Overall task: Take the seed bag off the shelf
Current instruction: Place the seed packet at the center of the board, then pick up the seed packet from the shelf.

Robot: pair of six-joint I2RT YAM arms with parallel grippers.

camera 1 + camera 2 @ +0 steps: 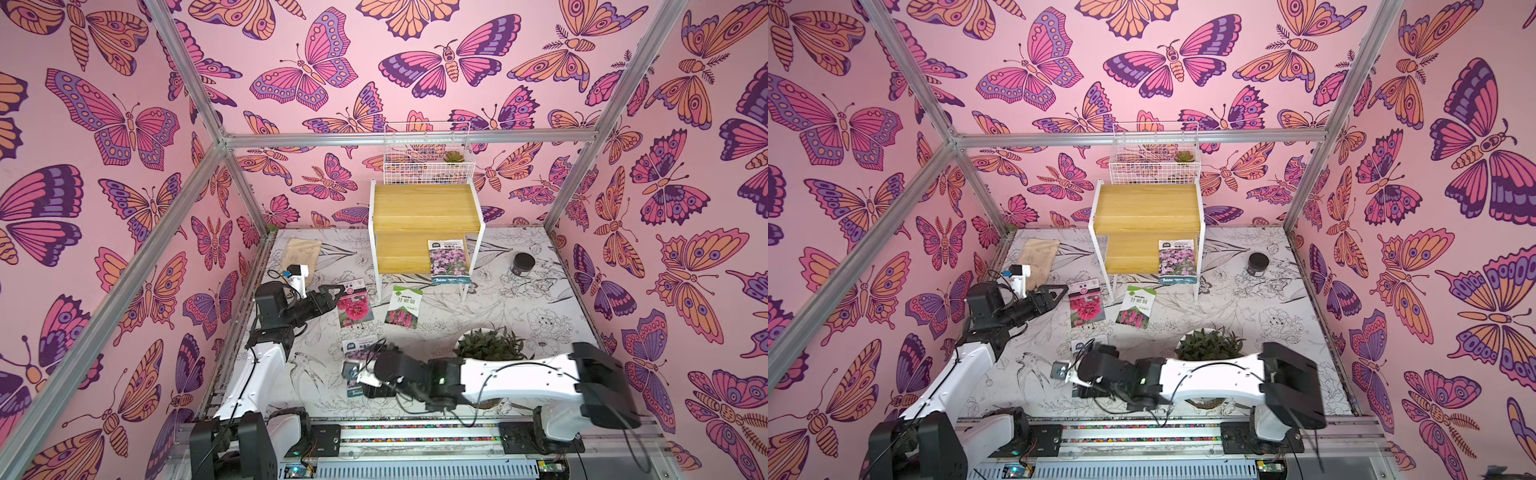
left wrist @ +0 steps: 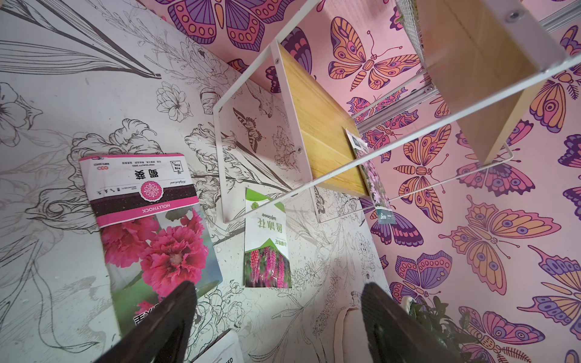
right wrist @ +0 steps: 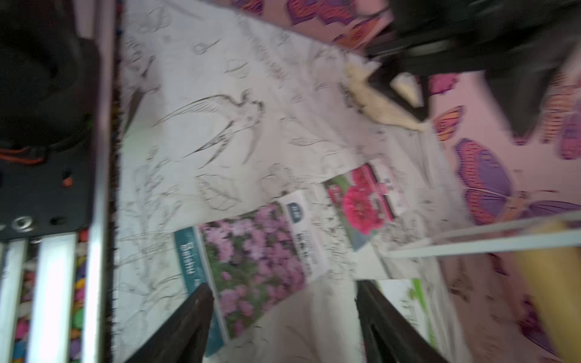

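The right gripper hangs low over the table near its front edge, jaws well apart with nothing between them; its wrist view is blurred. Just beneath it a lilac bag lies flat on the table, with one finger over the bag's teal bottom band. The left gripper hovers farther back on its own side, jaws likewise apart and empty. One of its fingers is above the lower corner of a hollyhock bag. That bag lies flat beside a green bag, both on the table just in front of the shelf. In both top views a twin bag with the same lilac flowers rests on the shelf's lower step, at the end nearer the right arm, its bottom edge overhanging the front. A plant sits by the right arm, and a black jar stands on the table beside the shelf. A wire basket sits behind the shelf's upper step.
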